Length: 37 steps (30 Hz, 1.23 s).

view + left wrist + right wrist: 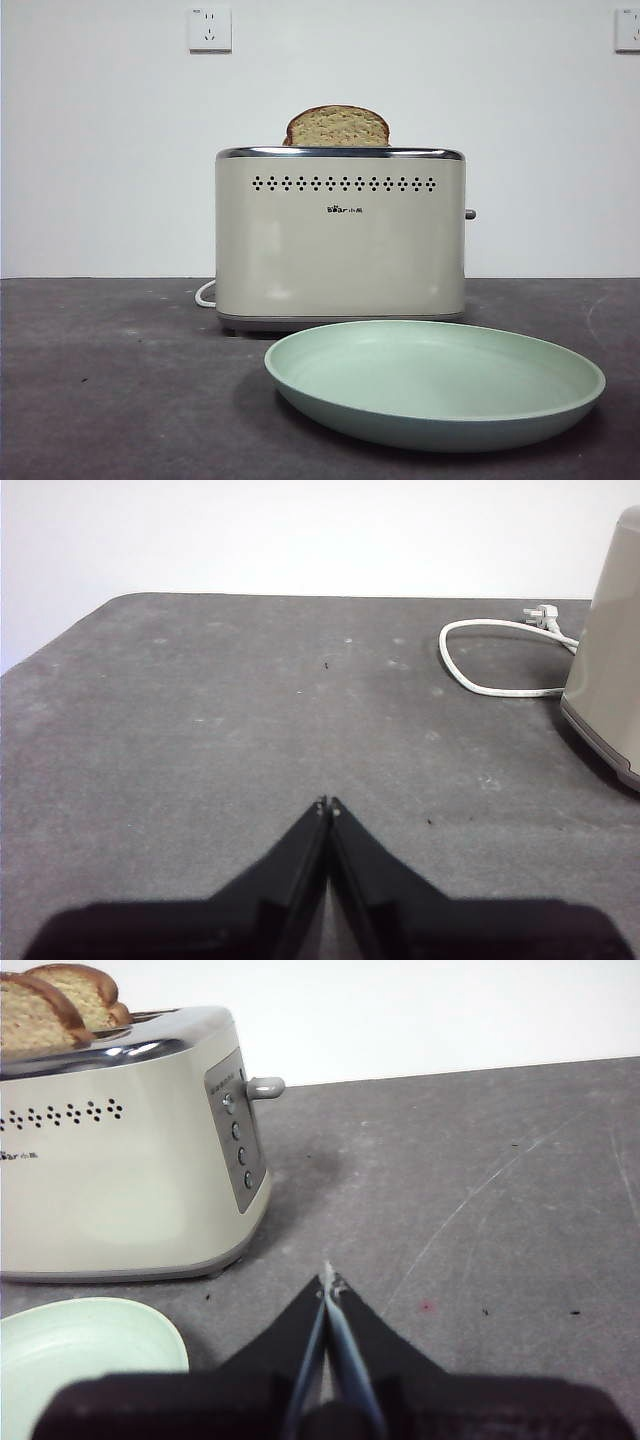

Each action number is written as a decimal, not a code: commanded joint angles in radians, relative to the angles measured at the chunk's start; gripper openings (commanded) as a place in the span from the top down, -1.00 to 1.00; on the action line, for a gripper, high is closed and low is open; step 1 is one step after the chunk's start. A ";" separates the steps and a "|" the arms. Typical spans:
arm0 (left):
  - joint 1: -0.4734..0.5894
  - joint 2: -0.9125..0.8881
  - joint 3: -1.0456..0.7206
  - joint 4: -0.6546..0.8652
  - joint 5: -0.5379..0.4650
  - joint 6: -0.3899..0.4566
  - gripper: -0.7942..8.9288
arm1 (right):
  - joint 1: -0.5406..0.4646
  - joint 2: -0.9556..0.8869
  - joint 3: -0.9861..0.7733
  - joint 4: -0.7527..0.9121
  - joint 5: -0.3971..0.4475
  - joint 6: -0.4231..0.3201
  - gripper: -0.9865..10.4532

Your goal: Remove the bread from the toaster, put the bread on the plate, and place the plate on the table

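Both hands are idle. Left hand (328, 802) has its jaws pressed together, holding nothing, low over bare surface (250, 710) beside the toaster's (610, 670) plain end, where a white power cord (480, 660) lies looped toward the rear edge of the surface. Right hand (328, 1278) likewise has its jaws together and empty, over the surface off the toaster's control end, which carries a side knob (265, 1086) and a column of buttons (240, 1130).

Toaster stands upright, set back from the front edge. Bread (338, 126) sits in the toaster's slot, its domed top and brown crust projecting above the chrome rim. In the right wrist view a second slice (85, 990) stands in the other slot behind it.

Plate (435, 385) rests flat on the surface just in front of the toaster, toward the control end, empty. Two wall sockets (210, 29) are mounted on the white wall behind.
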<state>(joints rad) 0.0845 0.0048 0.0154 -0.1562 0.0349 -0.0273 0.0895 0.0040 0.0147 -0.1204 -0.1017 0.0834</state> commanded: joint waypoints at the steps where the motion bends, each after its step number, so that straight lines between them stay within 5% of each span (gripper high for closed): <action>1: 0.002 -0.002 -0.013 0.006 0.000 -0.007 0.84 | -0.003 -0.002 -0.009 0.008 -0.001 0.014 0.83; 15: 0.001 0.006 0.171 -0.024 0.104 -0.203 0.85 | -0.003 0.059 0.113 0.043 -0.006 0.170 0.85; 22: 0.001 0.103 0.403 -0.162 0.158 -0.206 0.85 | -0.002 0.272 0.347 -0.048 -0.135 0.178 0.85; 37: 0.001 0.396 0.819 -0.560 0.502 -0.047 0.85 | -0.001 0.693 0.956 -0.729 -0.484 -0.108 0.85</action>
<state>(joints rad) 0.0841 0.4007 0.8257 -0.7105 0.5213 -0.1184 0.0895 0.6949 0.9588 -0.8246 -0.5777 0.0364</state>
